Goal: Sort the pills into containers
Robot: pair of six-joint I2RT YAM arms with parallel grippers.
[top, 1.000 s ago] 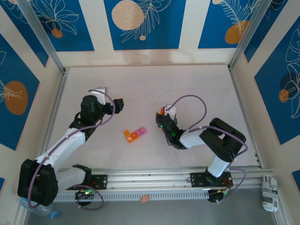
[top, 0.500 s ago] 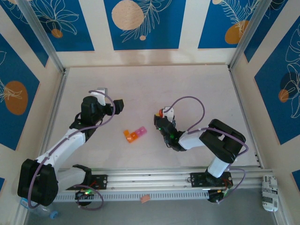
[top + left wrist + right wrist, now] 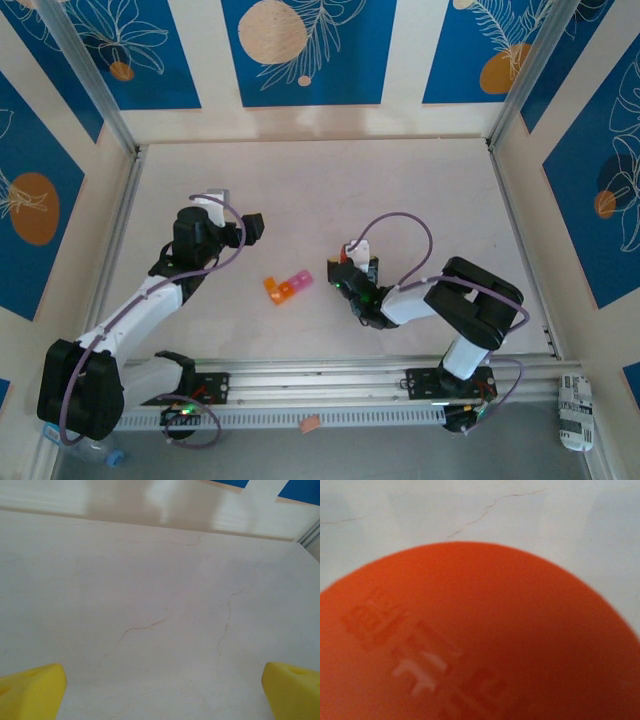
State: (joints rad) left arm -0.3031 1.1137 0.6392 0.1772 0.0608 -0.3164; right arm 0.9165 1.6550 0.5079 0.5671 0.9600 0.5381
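Lying on the table between the two arms, the containers form a short strip whose long axis runs roughly left to right. The orange end is at the left and slightly nearer, the pink end at the right and slightly farther.

The right gripper is the closer of the two. It sits low over the table just right of the pink end, apart from it, so the strip lies to its left. The left gripper is farther away, on the far-left side of the strip. Its yellow fingertips stand wide apart over bare table, grasping nothing.

An orange bottle sits right up against the right wrist camera (its embossed lettering too blurred to read) and hides that gripper's fingers. I cannot tell whether they clasp the bottle or stand released. The pills are too small to make out. By my judgement, the coming move turns on leaving the bottle on the table just right of the pink end.
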